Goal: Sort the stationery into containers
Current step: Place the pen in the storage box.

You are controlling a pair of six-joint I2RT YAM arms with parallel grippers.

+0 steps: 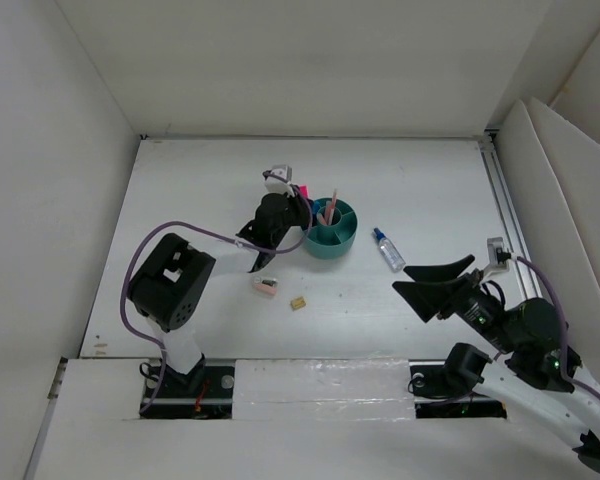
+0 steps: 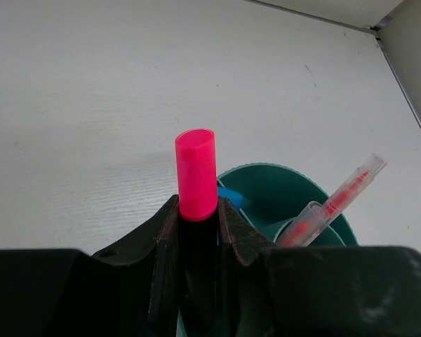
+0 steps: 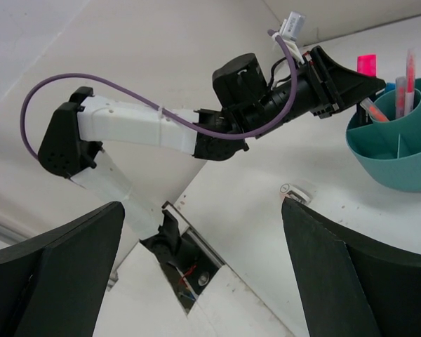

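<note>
My left gripper (image 1: pixel 298 205) is shut on a black marker with a pink end (image 2: pixel 196 175) and holds it upright at the left rim of the teal organizer (image 1: pixel 342 243). The marker's pink end also shows from above (image 1: pixel 303 190). Thin pink-orange pens (image 2: pixel 337 203) stand in the organizer's central cup (image 2: pixel 316 235), and a blue end (image 2: pixel 230 197) shows just behind my fingers. A pale pink eraser (image 1: pixel 265 286), a tiny tan block (image 1: pixel 298 302) and a small clear bottle (image 1: pixel 387 249) lie on the table. My right gripper (image 1: pixel 408 279) is open and empty, right of the block.
White walls enclose the table (image 1: pixel 210 180) at the back and sides. A metal rail (image 1: pixel 504 205) runs along the right edge. A purple cable (image 1: pixel 195 232) loops from the left arm's base to its wrist. In the right wrist view the left arm (image 3: pixel 147 130) stretches to the organizer (image 3: pixel 400 151).
</note>
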